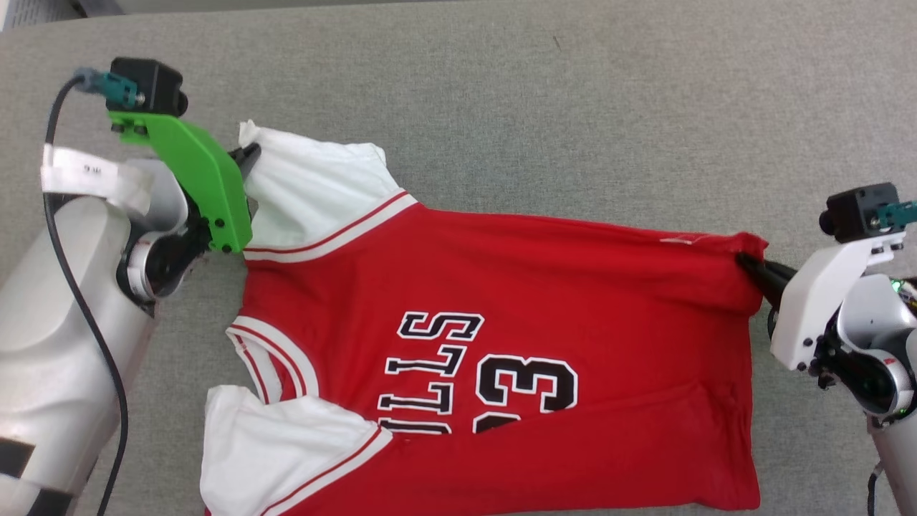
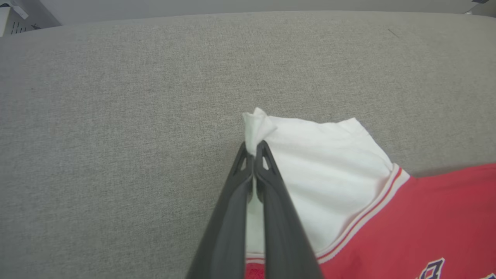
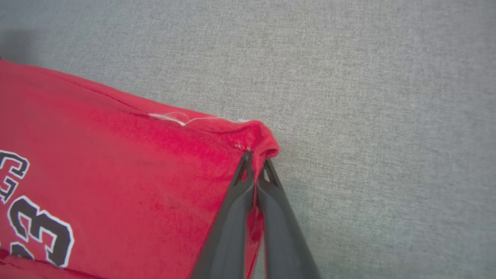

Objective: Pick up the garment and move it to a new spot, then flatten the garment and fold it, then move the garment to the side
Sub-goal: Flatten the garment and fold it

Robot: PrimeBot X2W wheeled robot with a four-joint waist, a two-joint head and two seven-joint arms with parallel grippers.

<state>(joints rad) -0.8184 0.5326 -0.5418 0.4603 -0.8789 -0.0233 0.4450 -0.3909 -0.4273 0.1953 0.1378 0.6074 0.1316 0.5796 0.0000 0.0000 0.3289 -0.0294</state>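
On grey fabric (image 1: 573, 107), left gripper (image 2: 254, 149) and right gripper (image 3: 255, 159) pinch garment (image 1: 573, 287).

A grey, coarse-woven fabric work surface (image 1: 573, 107) is seen spread flat across all three views. A small dark fleck (image 1: 557, 43) is marked on it near its far edge. Beyond that edge, a pale plain background band (image 2: 232, 6) is seen, and a white slotted object (image 2: 13, 17) is partly caught at the corner.
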